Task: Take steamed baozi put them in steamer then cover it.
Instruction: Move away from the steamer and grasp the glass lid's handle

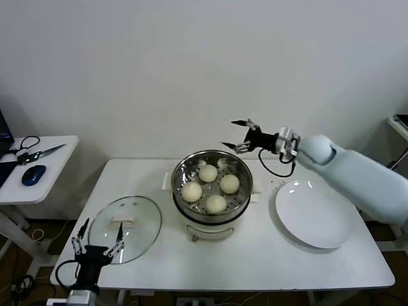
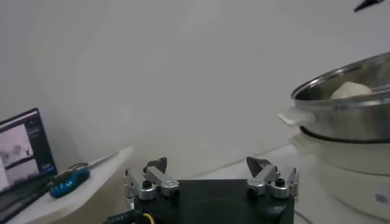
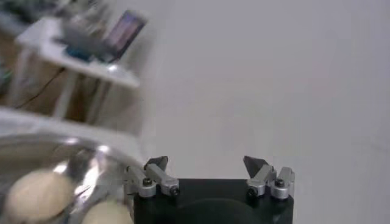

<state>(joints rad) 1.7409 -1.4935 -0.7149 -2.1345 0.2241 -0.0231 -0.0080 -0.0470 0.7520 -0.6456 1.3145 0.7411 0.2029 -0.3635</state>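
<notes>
Head view: four buns (image 1: 210,187) sitting inside steamer (image 1: 212,185). Lid (image 1: 125,227) lying left of steamer, directly beyond left gripper (image 1: 97,236), fingers spread. Right gripper (image 1: 240,136) hovering behind steamer, fingers spread, empty.

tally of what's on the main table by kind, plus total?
Baozi: 4, all inside the steamer
Steamer: 1
Lid: 1, flat on the table left of the steamer
Plate: 1, right of the steamer
Total: 7
Left gripper open at the lid's near edge; right gripper open, behind and above the steamer's right rim.
</notes>
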